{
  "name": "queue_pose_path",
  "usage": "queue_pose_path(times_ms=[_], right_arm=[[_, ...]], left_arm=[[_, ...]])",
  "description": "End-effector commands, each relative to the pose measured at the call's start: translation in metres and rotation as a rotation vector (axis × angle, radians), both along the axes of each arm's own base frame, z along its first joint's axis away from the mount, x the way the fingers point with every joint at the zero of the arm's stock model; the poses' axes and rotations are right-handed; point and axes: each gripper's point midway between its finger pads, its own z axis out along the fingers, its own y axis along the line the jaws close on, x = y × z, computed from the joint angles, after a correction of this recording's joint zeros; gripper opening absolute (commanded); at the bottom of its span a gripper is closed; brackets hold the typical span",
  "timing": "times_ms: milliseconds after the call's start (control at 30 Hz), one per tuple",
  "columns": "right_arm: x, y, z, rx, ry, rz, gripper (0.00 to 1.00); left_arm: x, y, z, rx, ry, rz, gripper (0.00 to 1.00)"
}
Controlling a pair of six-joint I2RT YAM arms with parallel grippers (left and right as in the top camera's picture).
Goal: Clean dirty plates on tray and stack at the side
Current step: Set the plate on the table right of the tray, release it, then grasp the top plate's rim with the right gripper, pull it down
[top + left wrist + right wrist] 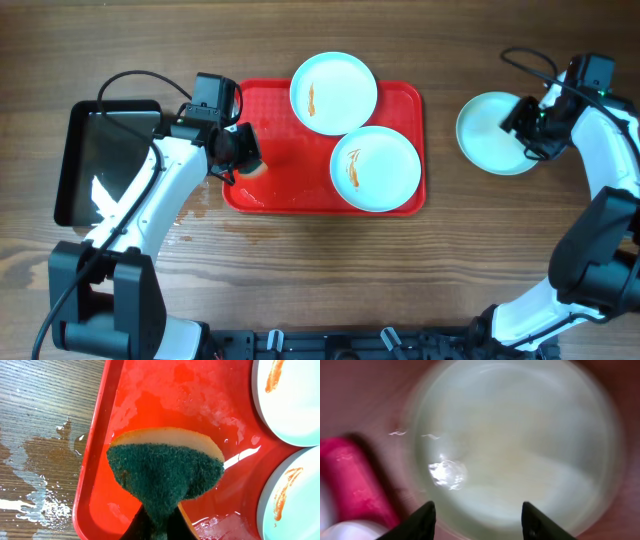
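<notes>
Left claw (pixel 159 529): gripping green-yellow sponge (pixel 165 472) | right claw (pixel 477 520): part open above round white plate (pixel 520 445) | red rectangular tray (pixel 96 460): two orange-smeared plates (pixel 333 92) (pixel 375 168)

**Robotics lab bench, not a kitchen**

On a wood-grain table (pixel 300 270), the left arm (pixel 150 195) rises from 7 o'clock and the right arm (pixel 612 150) from 5 o'clock, black cables (pixel 138 73) trailing. A red tray (pixel 280 130) of smeared plates (pixel 333 92) sits central, a black pan (pixel 68 165) at 9 o'clock.
</notes>
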Motion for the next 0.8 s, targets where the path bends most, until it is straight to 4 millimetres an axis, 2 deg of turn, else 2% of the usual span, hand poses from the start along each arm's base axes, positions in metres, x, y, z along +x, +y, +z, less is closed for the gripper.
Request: queue_pose_path(times_ms=[0,67,133,200,233,300,333,467,567,667,767], right_arm=[[0.031,0.088,0.034,0.288,-0.199,0.246,0.55],[0.044,0.120,0.037,0.262,-0.234,0.291,0.55],[0.056,0.150,0.034,0.177,-0.261,0.330,0.59],[0.066,0.182,0.024,0.062,-0.280,0.372,0.73],[0.069,0.196,0.017,0.016,-0.284,0.387,0.74],[0.074,0.215,0.006,-0.008,-0.289,0.400,0.66],[0.077,0.227,-0.003,-0.005,-0.290,0.423,0.65],[0.083,0.233,-0.039,-0.056,-0.242,0.425,0.66],[0.090,0.237,-0.067,-0.047,-0.236,0.435,0.62],[0.098,0.239,-0.081,-0.046,-0.256,0.434,0.60],[0.105,0.241,-0.080,-0.043,-0.291,0.429,0.54]], left_arm=[[0.000,0.000,-0.004,-0.011,0.007,0.013,0.04],[0.001,-0.001,-0.003,-0.012,0.003,0.012,0.04],[0.002,-0.001,-0.004,-0.012,0.001,0.012,0.04],[0.001,-0.001,-0.010,-0.009,0.019,0.012,0.04],[0.000,-0.001,-0.014,-0.006,0.034,0.011,0.04],[-0.003,-0.001,-0.020,-0.001,0.058,0.011,0.04],[-0.003,-0.001,-0.023,0.000,0.063,0.011,0.04],[-0.001,-0.001,-0.023,-0.001,0.058,0.011,0.04],[-0.001,-0.001,-0.023,-0.001,0.059,0.011,0.04],[-0.001,-0.002,-0.023,-0.005,0.060,0.009,0.04],[-0.001,-0.003,-0.023,-0.011,0.060,0.007,0.04]])
